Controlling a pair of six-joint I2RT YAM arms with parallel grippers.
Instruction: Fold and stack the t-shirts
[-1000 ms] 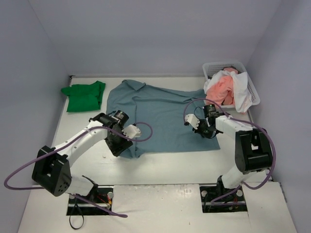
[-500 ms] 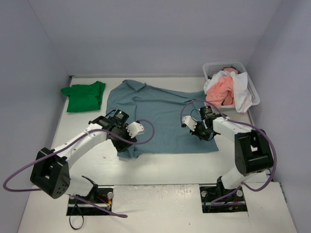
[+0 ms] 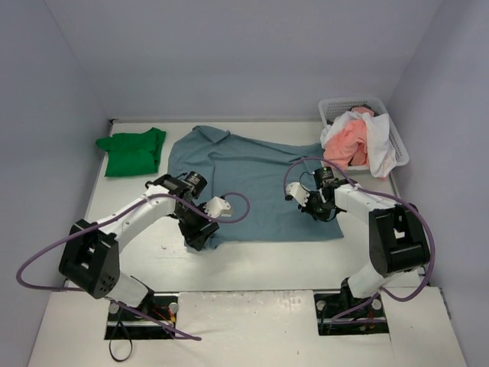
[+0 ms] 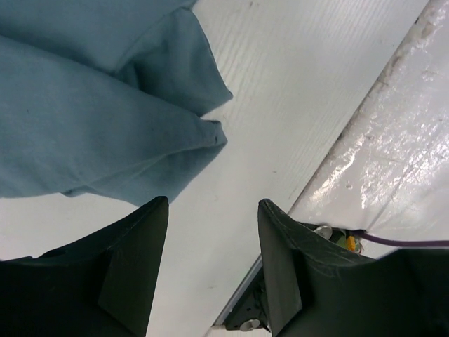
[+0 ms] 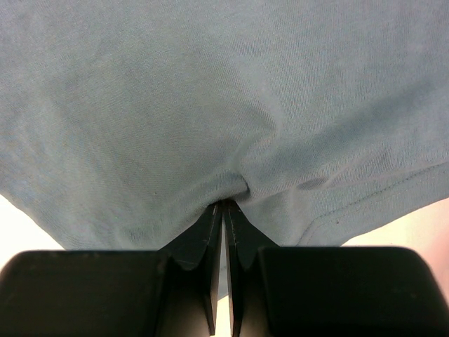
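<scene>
A white table sits boxed in by pale lavender walls on three sides; in the left wrist view its painted top shows fine grain, with a glossier strip at the near edge. At the far left lies the folded green t-shirt, flat near the back corner. The left gripper hangs over bare table with its jaws about half apart and nothing between them, just beside the near-left corner of the blue t-shirt, which is spread across the middle of the table. The right gripper is pinched tight on a small pucker of that shirt close to its hem. At the far right a white mesh basket holds the crumpled pink and white t-shirts, which spill over its rim.
</scene>
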